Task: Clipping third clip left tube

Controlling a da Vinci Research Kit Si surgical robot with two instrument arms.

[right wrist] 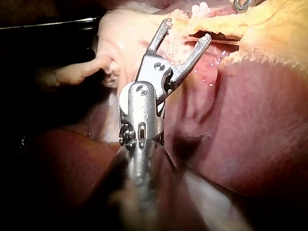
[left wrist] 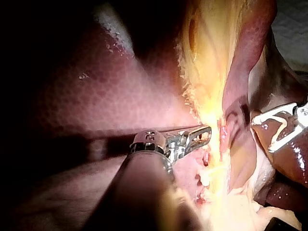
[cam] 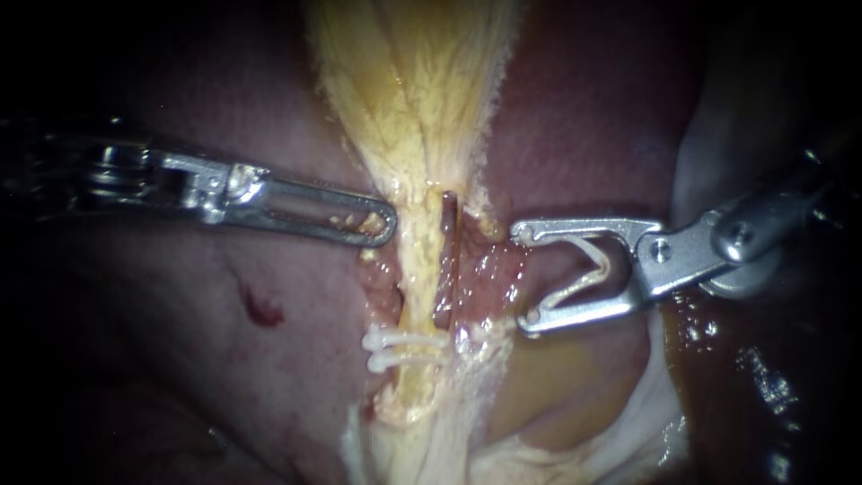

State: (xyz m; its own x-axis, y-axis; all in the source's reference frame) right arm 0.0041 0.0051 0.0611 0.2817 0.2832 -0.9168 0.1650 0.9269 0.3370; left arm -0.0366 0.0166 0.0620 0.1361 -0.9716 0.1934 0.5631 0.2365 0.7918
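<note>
The left tube [cam: 416, 301] is a pale yellow strand running down from the gallbladder [cam: 413, 81]. Two white clips [cam: 402, 340] [cam: 400, 361] sit across it low down. Beside it runs a darker reddish tube [cam: 448, 260]. My right instrument [cam: 523, 277] comes in from the right, its jaws standing wide apart with an open white clip [cam: 579, 269] seated between them. It lies right of both tubes and touches neither. The right wrist view shows these jaws [right wrist: 185, 31] short of the yellow tissue. My left instrument [cam: 388, 224] has its jaws shut, tip against the yellow tissue's left edge [left wrist: 204, 132].
Liver [cam: 206, 377] lies on the left with a small red spot [cam: 263, 312]. More dark liver [cam: 584, 108] sits at the upper right, and pale glistening tissue [cam: 646, 404] at the lower right. My right instrument also shows in the left wrist view [left wrist: 276, 130].
</note>
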